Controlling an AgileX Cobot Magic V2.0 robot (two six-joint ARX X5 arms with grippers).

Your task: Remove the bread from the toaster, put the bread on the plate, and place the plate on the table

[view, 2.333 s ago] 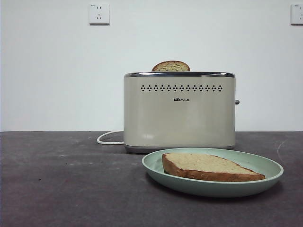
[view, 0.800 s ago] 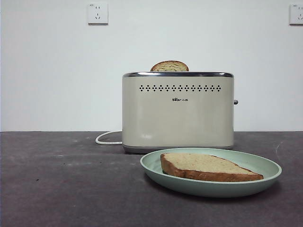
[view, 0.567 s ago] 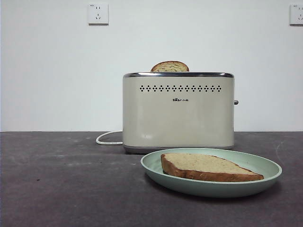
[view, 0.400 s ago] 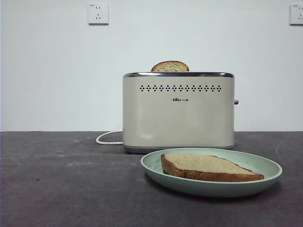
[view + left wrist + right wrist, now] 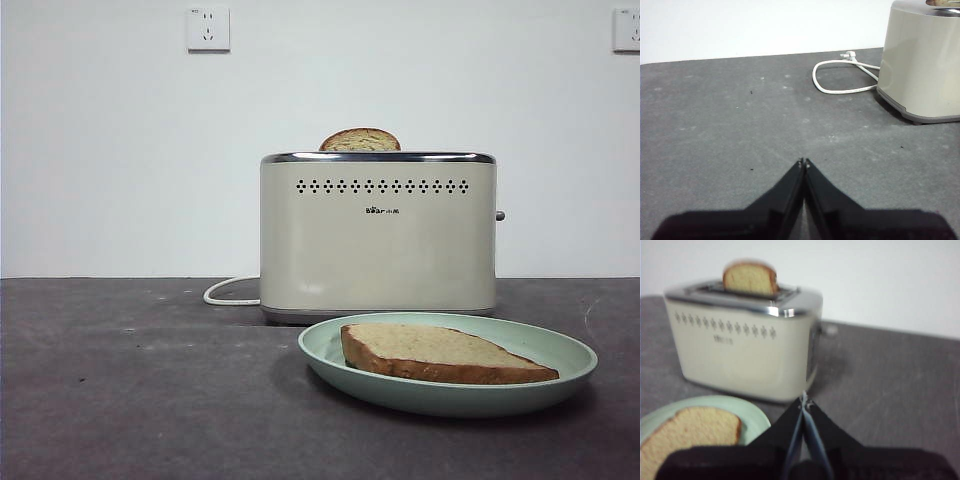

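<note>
Two slices of bread show here, and the toaster serves as the landmark for all of it. One slice, the bread, lies flat in the plate, which sits on the table just in front of the toaster and a little toward its lever side; from the front the plate's rim overlaps the toaster's bottom edge. The second slice stands upright in the toaster's slot, only its domed top above the chrome rim. A white cord loops on the table from the toaster's far end, opposite the lever. On the wall behind, one socket is above and beyond the cord side, another socket above and beyond the lever side. Nothing stands between the plate and the front camera. The bread is light brown and grainy on its face with a darker brown crust around the edge, its squarish end toward the plate's rim on the cord side. The plate is pale mint green, shallow, with a raised rim, wider than the toaster. The left gripper hangs over bare table on the toaster's cord side, well apart from it, jaws pressed together and holding nothing. The right gripper hangs out to the toaster's lever side, well clear of it and the plate, jaws likewise closed on nothing.
</note>
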